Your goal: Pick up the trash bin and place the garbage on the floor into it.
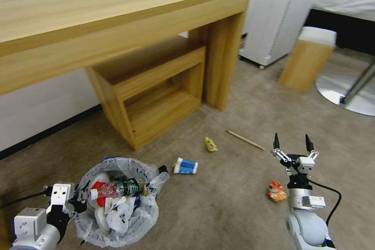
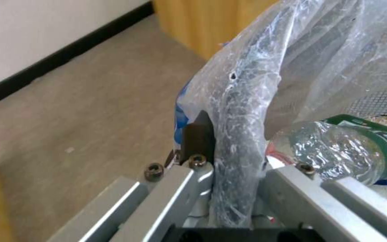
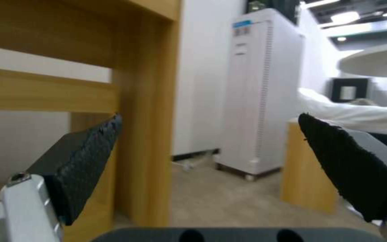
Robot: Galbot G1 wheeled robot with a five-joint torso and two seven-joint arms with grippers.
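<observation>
Low at left, the left gripper (image 1: 80, 197) clamps the trash bin (image 1: 117, 203) rim; right gripper (image 1: 293, 144) points up, spread.

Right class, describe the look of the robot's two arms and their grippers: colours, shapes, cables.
Both arms are rounded pale grey and white shells. The right gripper has two pointed black fingers with ribbed pads on silver linkages above a black wrist; a black cable loops beside it. The left gripper has silver metal bars with dark screws, a white boxy block, and a black cable.
</observation>
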